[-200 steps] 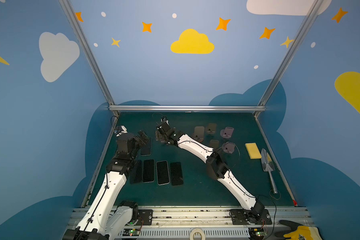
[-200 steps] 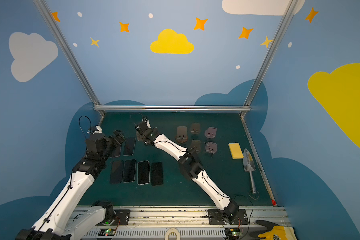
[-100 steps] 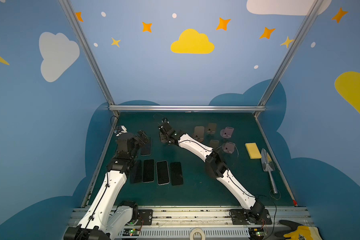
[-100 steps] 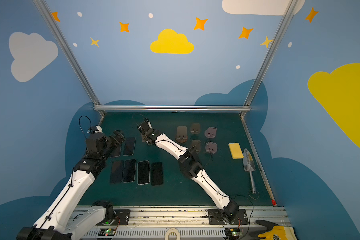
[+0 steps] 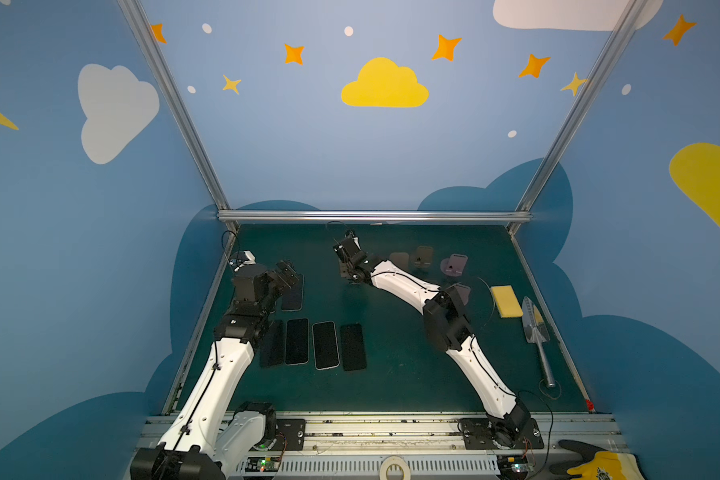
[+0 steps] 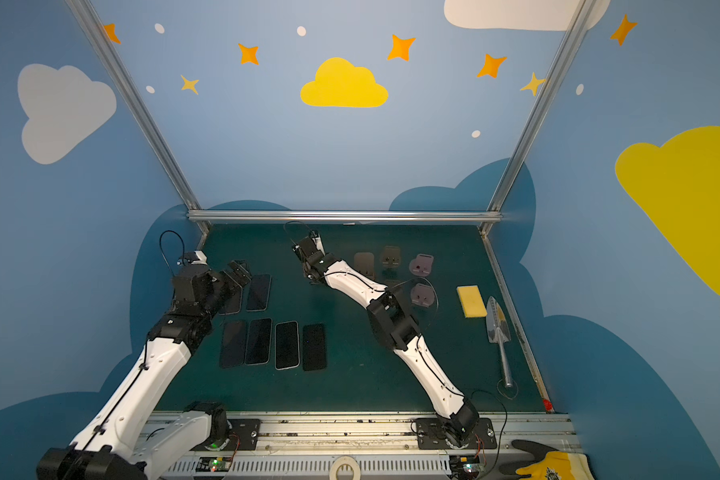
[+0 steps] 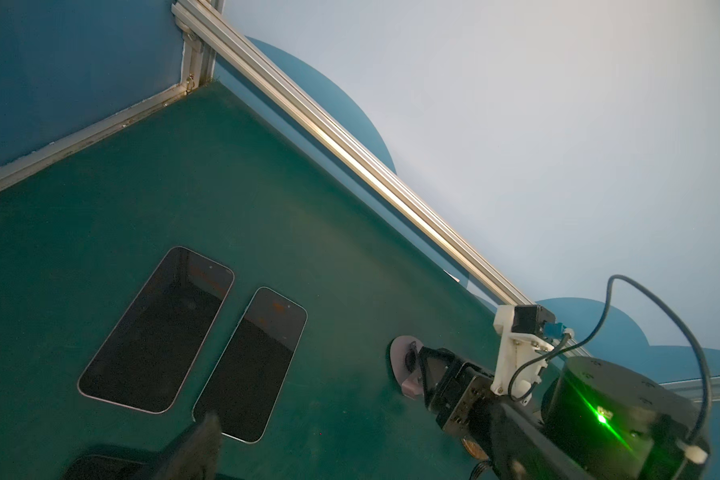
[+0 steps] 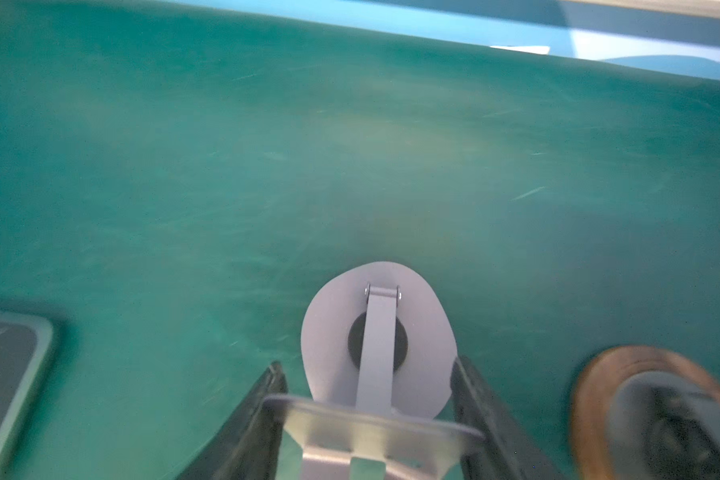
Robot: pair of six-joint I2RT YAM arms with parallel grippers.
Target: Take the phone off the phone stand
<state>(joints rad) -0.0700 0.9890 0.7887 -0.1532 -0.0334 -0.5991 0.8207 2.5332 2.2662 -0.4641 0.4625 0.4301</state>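
Clamping lavender phone stand (image 8: 333, 324) by its upright plate between right gripper (image 8: 366, 365) fingers (image 8: 267, 399); holding left gripper (image 5: 288, 272) fingers spread, empty, near back pair of phones (image 7: 159, 332); front row of phones (image 5: 325, 345) flat on worktop (image 5: 391, 374), well apart from right fingers.

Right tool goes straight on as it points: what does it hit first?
Likely the phone stand, its oval base: the right tool is shut on its plate, with the base directly ahead. Past it only green mat shows; depth unclear.
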